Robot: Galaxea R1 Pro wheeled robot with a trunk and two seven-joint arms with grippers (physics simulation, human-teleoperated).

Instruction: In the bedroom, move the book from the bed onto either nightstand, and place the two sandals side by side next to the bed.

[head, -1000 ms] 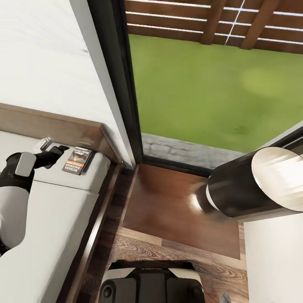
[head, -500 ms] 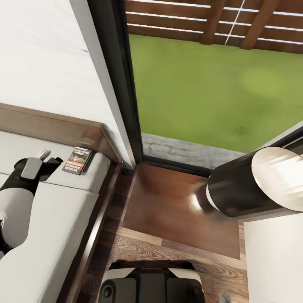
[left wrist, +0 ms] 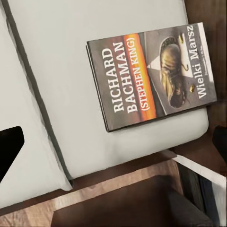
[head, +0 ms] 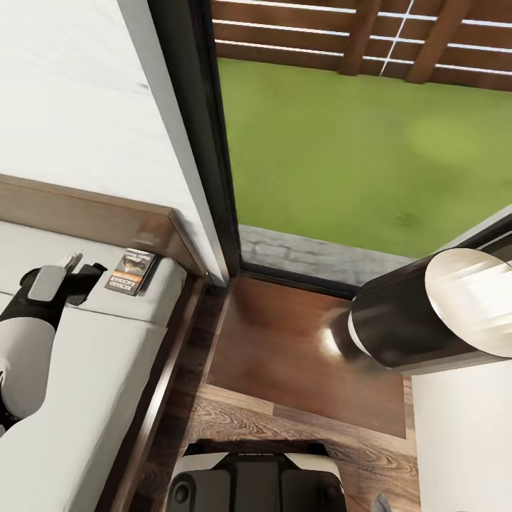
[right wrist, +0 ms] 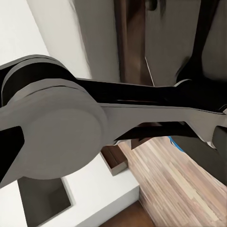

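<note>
pulled my left fingers (head: 89, 274) back a bit, off the book (head: 131, 272), which lies flat at the bed (head: 107, 370) mattress corner by the headboard. can't tell if they're spread. nightstand (head: 284, 355) sits just beside.

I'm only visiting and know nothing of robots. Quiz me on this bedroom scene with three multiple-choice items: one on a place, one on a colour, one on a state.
1. Where does the book lie?
A. On the mattress corner by the headboard
B. On the nightstand
C. On the floor

2. What colour is the band on its cover?
A. Green
B. Orange
C. Pink

3. Is the left tool holding the book?
A. Yes, lifted
B. Yes, pinched flat
C. No, apart from it

Answers: 1 A, it rests on the bed. 2 B, the left wrist view shows orange. 3 C, bare mattress separates them.
</note>
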